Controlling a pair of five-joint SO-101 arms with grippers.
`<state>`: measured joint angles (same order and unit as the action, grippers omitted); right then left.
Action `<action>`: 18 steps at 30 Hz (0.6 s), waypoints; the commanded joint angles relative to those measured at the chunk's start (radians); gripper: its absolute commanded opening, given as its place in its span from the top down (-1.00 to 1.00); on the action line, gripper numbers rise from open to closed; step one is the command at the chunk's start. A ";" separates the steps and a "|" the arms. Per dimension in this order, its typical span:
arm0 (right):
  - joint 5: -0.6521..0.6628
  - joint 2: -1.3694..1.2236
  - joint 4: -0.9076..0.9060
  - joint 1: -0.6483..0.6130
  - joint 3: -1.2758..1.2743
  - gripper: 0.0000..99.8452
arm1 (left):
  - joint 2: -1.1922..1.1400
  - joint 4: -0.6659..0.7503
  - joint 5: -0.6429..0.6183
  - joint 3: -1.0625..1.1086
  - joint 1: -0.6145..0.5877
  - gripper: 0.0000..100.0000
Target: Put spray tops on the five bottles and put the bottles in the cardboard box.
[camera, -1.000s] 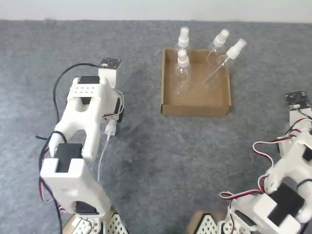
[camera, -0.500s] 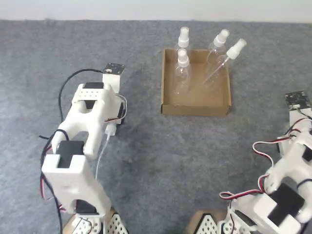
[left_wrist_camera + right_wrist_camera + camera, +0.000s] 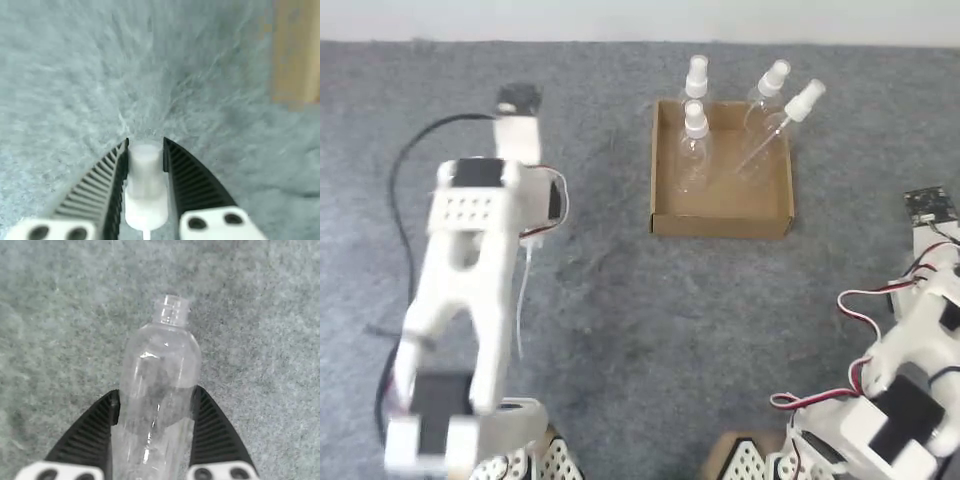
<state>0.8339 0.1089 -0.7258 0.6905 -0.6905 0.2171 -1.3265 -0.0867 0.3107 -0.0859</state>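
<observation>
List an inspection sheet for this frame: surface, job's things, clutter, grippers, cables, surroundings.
Surface: grey carpet.
Job's things: four capped bottles in or against the box; one open bottle and one spray top held.
Clutter: nothing seen.
Grippers: left gripper shut on the spray top; right gripper shut on the open bottle.
Cables: black cable at one arm; red and white wires at the other.
Surroundings: pale wall behind.
</observation>
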 commanded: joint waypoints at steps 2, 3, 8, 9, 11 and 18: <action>0.003 0.008 0.001 -0.065 0.035 0.99 | 0.351 0.000 -0.087 0.076 0.012 0.98; 0.003 0.008 -0.013 -0.073 0.044 0.99 | 0.411 0.021 -0.087 0.124 0.012 0.98; -0.064 0.005 -0.143 -0.113 0.126 0.83 | 0.652 0.175 -0.086 0.374 -0.041 0.98; -0.068 0.005 -0.162 -0.125 0.133 0.76 | 0.689 0.207 -0.086 0.418 -0.044 0.98; -0.068 0.007 -0.182 -0.153 0.138 0.64 | 0.747 0.253 -0.086 0.501 -0.046 0.98; -0.071 0.001 -0.254 -0.219 0.195 0.43 | 0.870 0.353 -0.089 0.659 -0.046 0.98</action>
<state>0.7802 0.1074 -0.9114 0.5033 -0.6107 1.0319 -1.0134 -0.1634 0.9551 -0.1289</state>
